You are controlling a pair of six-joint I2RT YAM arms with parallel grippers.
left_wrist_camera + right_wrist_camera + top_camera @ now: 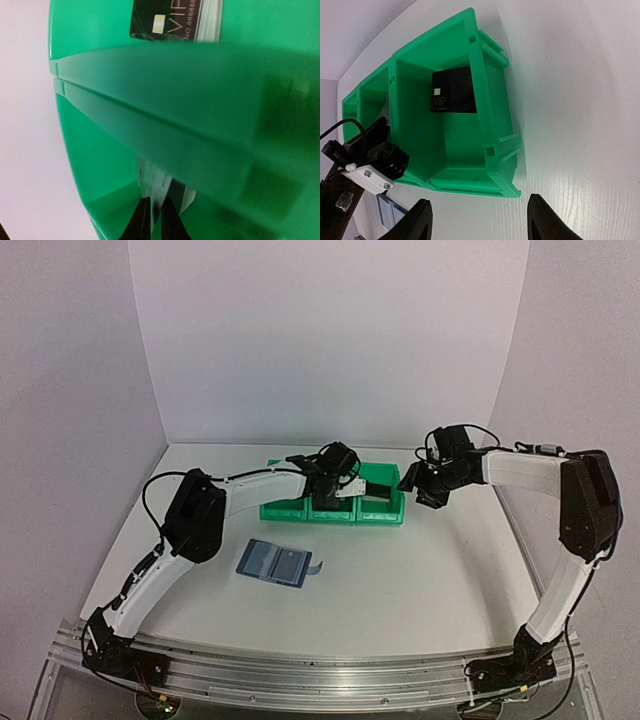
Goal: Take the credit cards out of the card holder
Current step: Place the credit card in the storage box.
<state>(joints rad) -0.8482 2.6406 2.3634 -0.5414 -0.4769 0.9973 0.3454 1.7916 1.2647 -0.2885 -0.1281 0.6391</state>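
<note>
The blue card holder [275, 562] lies open and flat on the table, in front of the green bins [335, 502]. My left gripper [335, 482] reaches down into the middle bin; in the left wrist view its fingers [142, 220] are opening to let go of a silver-grey credit card [155, 182] standing inside that bin [90, 165]. A black credit card [165, 17] marked VIP lies in the neighbouring bin and also shows in the right wrist view [452, 91]. My right gripper [425, 485] hovers open and empty just right of the bins, over bare table [480, 220].
The three joined green bins [492, 115] stand mid-table at the back. White walls close the table at the back and both sides. A corner of the blue holder [390, 212] shows by the left arm [367, 160].
</note>
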